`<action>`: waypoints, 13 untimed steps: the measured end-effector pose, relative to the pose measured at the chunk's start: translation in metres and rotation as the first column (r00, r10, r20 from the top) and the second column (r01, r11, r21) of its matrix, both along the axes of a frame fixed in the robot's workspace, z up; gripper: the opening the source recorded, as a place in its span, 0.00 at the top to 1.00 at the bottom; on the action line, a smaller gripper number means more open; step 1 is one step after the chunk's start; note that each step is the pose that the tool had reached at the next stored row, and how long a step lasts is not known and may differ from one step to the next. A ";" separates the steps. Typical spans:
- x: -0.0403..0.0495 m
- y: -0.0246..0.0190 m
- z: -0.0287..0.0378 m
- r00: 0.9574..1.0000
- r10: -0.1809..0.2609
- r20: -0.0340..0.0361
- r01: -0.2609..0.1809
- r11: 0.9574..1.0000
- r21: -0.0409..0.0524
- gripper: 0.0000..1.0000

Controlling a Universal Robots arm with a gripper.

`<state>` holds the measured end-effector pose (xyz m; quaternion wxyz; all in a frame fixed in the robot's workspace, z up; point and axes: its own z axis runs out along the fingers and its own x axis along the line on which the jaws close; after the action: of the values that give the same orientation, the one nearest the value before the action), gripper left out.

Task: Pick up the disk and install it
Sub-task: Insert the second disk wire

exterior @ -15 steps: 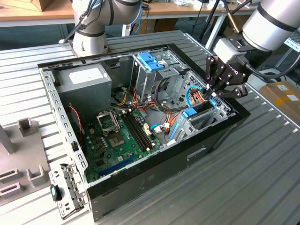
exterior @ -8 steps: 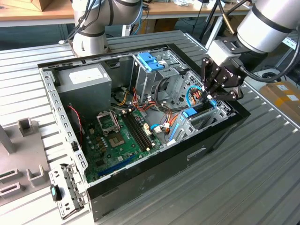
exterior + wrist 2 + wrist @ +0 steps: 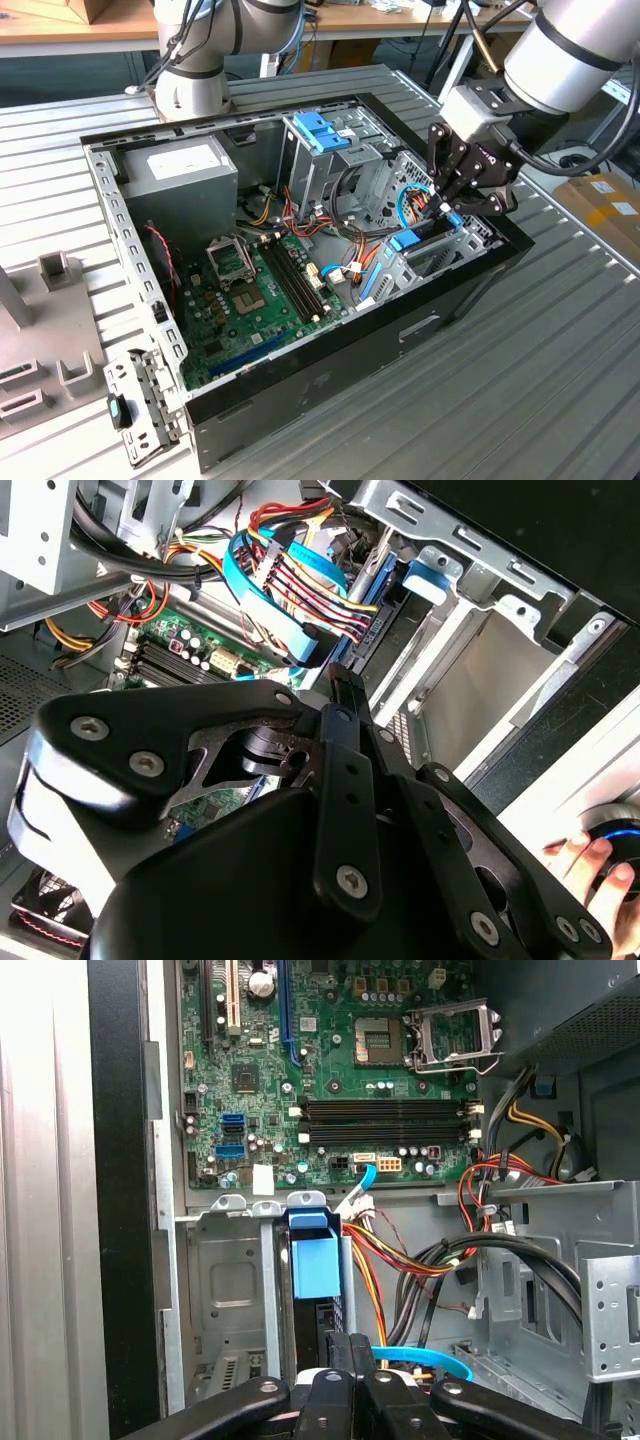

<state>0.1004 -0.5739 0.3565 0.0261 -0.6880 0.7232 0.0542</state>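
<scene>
**Q:** Where is the disk?

**A:** The disk [image 3: 405, 240] stands on edge in a metal bay [image 3: 440, 250] of the open computer case [image 3: 330, 360]. In the exterior view that is at 3 o'clock from the case's middle. In the first wrist view its blue carrier [image 3: 315, 1255] fills one slot of the bay, with the dark body behind it.

**Q:** And the gripper?

**A:** The gripper [image 3: 452, 210] hangs just at 1 o'clock from the disk in the exterior view. In both wrist views its black fingers [image 3: 345, 1355] are drawn together, with nothing seen between them. The tips sit close over the disk's near edge; whether they touch it cannot be told.

**Q:** What lies around them?

**A:** The green circuit board [image 3: 250, 300] lies at 9 o'clock from the disk. An upright cage [image 3: 320, 150] with a blue tab stands at 11 o'clock. The case rests on a ribbed metal table [image 3: 560, 350]. In the second wrist view a person's hand [image 3: 590, 865] rests outside the case.
</scene>
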 end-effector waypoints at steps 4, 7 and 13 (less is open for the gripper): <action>-0.0002 0.0000 0.0000 1.000 0.000 0.000 0.000 1.000 0.000 0.89; -0.0002 0.0000 0.0004 1.000 0.000 0.000 0.000 1.000 0.000 0.89; -0.0002 0.0024 0.0137 1.000 0.000 0.000 0.000 1.000 0.000 0.89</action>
<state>0.1002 -0.5715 0.3703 0.0262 -0.6880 0.7232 0.0542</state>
